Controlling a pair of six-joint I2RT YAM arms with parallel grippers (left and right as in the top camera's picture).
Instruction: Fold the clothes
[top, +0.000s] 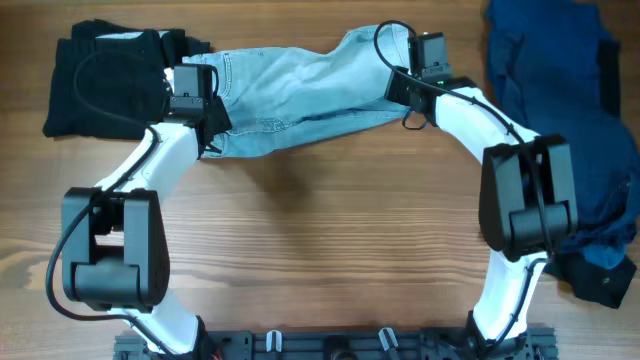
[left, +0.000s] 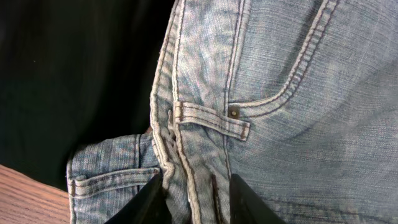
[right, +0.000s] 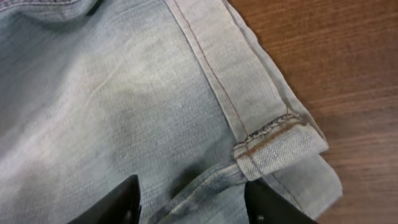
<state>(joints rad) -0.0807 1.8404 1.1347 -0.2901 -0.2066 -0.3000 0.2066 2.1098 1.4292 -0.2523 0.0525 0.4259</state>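
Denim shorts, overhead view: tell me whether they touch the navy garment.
No: a strip of bare table shows between the denim shorts and the navy garment.

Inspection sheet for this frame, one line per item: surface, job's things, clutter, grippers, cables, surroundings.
surface: wooden table, bare wood in front of the garments.
job's things: pale denim shorts spread along the far side; black garment by the left arm; navy garment heaped by the right arm.
clutter: nothing seen.
grippers: left gripper straddles the waistband seam; right gripper straddles denim beside the cuffed hem; a firm pinch cannot be told for either.
cables: black cable loops above the right wrist, over the shorts.
surroundings: mounting rail at the near edge.
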